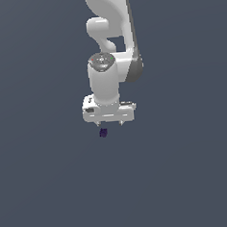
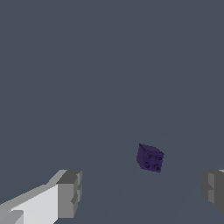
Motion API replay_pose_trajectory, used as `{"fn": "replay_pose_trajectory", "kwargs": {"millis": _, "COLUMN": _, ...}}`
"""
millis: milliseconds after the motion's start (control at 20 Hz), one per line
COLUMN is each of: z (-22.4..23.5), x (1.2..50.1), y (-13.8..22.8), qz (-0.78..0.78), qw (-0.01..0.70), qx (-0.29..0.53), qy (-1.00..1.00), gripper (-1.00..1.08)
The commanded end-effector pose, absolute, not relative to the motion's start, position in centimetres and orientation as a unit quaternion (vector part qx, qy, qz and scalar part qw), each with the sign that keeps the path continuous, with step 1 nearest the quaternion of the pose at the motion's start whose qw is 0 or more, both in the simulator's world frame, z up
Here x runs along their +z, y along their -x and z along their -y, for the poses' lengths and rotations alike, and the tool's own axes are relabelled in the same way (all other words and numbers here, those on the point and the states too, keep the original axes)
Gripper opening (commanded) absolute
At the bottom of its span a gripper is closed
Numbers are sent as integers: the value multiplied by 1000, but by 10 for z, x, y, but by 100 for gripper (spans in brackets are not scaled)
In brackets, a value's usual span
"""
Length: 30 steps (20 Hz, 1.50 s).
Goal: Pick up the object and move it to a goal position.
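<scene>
Exterior view: the arm (image 1: 111,43) hangs down over a plain grey worktop (image 1: 44,188), tool (image 1: 110,124) pointing at the surface. The cube (image 1: 103,132) sits on the worktop just below the tool body in the picture, nearer the fingertip on the exterior view's left. From here I can't tell whether it lies between the fingertips or just past them. No goal marker visible.

Wrist view: tool (image 2: 142,192) is spread wide, nothing in it. One of its fingers (image 2: 70,194) shows fully, the other only at the picture's edge. The cube (image 2: 150,158) lies free on the worktop (image 2: 87,65), clear of both pads, closer to the edge-cropped finger than to the other. It's turned at an angle to the finger line, so the pads would not meet flat faces squarely as things stand.

Handling, my read: tiny, rigid, very light, not fragile. Flat sides should give decent grip, but being about fingertip-wide it's easy to knock aside or pinch on a corner. Take it across two opposite flat faces, low and centred, after twisting the wrist to match its angle and shifting to centre it.

Markings: one face carries four small round dimples, like a die or a stud pattern. No lettering, brand or label readable on the cube, arm or tool
</scene>
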State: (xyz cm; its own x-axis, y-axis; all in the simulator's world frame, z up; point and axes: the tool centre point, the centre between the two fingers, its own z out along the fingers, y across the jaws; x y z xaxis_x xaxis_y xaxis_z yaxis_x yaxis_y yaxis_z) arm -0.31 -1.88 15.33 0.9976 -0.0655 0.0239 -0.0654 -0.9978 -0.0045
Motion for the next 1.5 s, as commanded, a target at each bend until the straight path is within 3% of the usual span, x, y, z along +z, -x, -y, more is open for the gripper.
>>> {"fn": "replay_pose_trajectory", "kwargs": {"millis": 0, "z": 28, "x": 135, "y": 9, "qz": -56, "qw": 3, "qx": -9, "qy": 998, "gripper": 100}}
{"fn": "replay_pose_trajectory", "kwargs": {"millis": 400, "z": 56, "x": 83, "y": 30, "qz": -123, "qw": 1, "qx": -2, "qy": 992, "gripper": 100}}
{"fn": "replay_pose_trajectory", "kwargs": {"millis": 1450, "z": 62, "x": 26, "y": 37, "qz": -138, "qw": 0, "qx": 0, "qy": 990, "gripper": 100}}
